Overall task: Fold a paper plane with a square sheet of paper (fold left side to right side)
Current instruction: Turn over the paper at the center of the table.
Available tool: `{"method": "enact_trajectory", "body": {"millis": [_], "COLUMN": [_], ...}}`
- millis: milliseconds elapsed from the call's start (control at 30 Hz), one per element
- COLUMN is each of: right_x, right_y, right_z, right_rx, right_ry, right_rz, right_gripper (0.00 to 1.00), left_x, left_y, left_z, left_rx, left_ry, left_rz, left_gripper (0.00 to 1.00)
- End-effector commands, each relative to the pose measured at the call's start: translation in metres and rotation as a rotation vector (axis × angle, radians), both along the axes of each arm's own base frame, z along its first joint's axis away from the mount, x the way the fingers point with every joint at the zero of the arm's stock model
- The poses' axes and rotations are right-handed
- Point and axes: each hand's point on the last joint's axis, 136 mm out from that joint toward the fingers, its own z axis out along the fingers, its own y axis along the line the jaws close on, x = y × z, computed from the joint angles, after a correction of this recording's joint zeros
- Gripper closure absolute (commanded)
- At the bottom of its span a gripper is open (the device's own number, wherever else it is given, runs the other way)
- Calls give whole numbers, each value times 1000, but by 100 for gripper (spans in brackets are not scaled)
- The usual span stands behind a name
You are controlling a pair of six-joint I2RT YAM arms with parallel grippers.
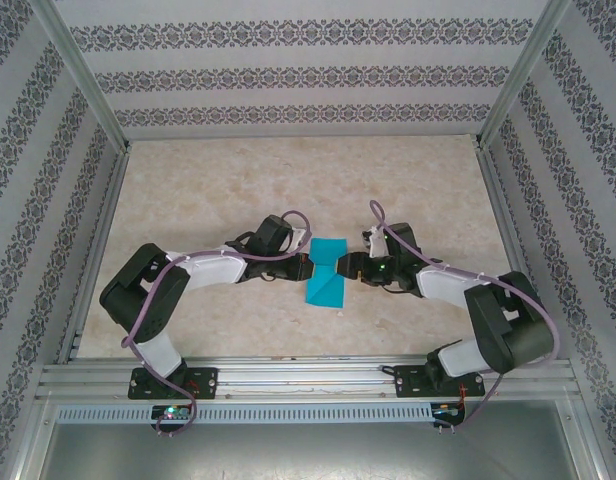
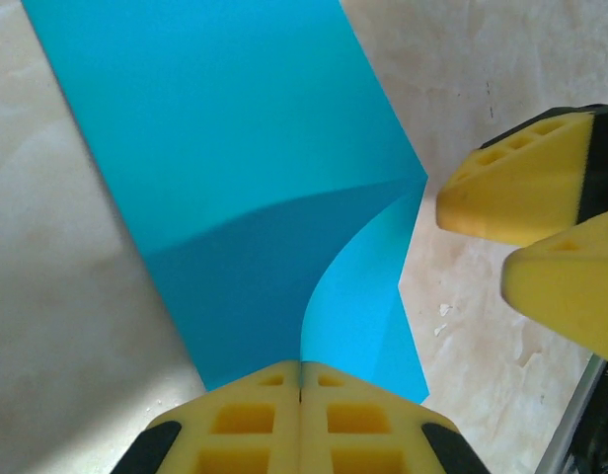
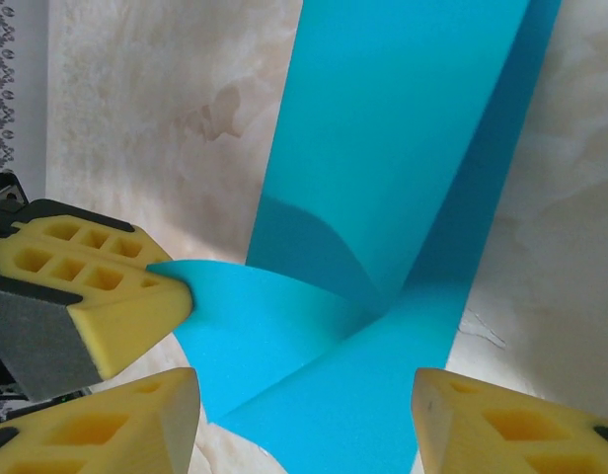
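**Pinching one raised flap of the square sheet of paper [image 1: 324, 288], other jaws standing wide**

Clamping the left gripper [image 2: 301, 373] on the near edge of a curled-up flap, yellow pads pressed flat together with no gap between them. Holding the right gripper [image 3: 304, 387] spread, one fingertip on either side of the teal band and neither visibly touching it. Lying flat along most of its length on the marbled table [image 1: 238, 190], midway between the two arms, with just that one flap lifting and bending toward the closed pads.

Showing from above what neither wrist camera gives: both arms reaching inward, meeting at the paper from opposite sides, inside patterned walls [image 1: 288, 80]. Revealing from the left wrist the tight seam of the shut pads, the dark shadow under the lifted flap, and the other gripper's two fingers apart just beside the paper's right edge. Catching from the right wrist the side of the closed pads biting the flap's corner, and the crossing where the flap leaves the flat layer.

Counting one sheet, one raised flap, two arms, two grippers, four yellow fingers.
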Motion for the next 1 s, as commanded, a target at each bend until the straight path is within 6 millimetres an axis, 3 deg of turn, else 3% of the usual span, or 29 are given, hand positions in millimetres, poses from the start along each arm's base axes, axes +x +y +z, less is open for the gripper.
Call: {"method": "enact_trajectory", "body": {"millis": [0, 300, 433, 567, 700, 967], "right_x": [6, 15, 18, 19, 23, 37], "right_y": [16, 39, 45, 43, 39, 31], "right_z": [8, -3, -6, -7, 4, 72], "right_rx": [53, 72, 82, 78, 93, 182], "right_ry": [-30, -8, -4, -9, -50, -283], "right_rz": [24, 41, 45, 36, 36, 65], "right_gripper": [41, 48, 60, 78, 100, 100], "left_x": [9, 8, 9, 12, 18, 22], "left_y": [4, 5, 7, 12, 25, 64], "left_z": [7, 4, 4, 12, 33, 108], "left_rx": [-19, -12, -10, -6, -20, -155], "left_ry": [-36, -33, -33, -61, -114, -299], "left_rz": [35, 41, 54, 85, 150, 307], "left_gripper": [94, 94, 93, 82, 64, 46]}}
